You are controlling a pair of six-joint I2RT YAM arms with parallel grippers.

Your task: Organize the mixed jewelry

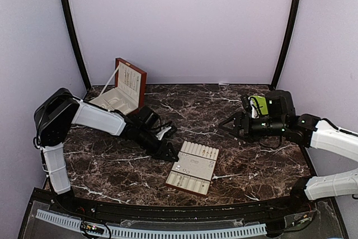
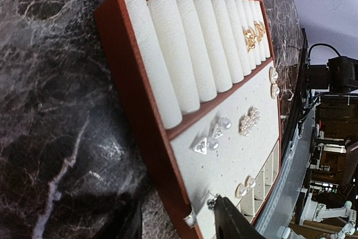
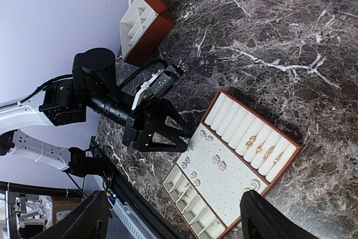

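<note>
The cream slotted tray lies at the table's middle front. In the left wrist view it holds the jewelry: gold rings in the rolls, triangle studs, a pearl heart piece and pearl studs on the flat pad. My left gripper is open at the tray's left edge, its jaws astride the rim. A tiny silvery stud lies on the pad right beside one fingertip. My right gripper is open and empty, hovering to the tray's upper right.
The red-brown wooden box stands open at the back left, also in the right wrist view. Small compartments run along the tray's near side. Dark marbled table surrounds the tray.
</note>
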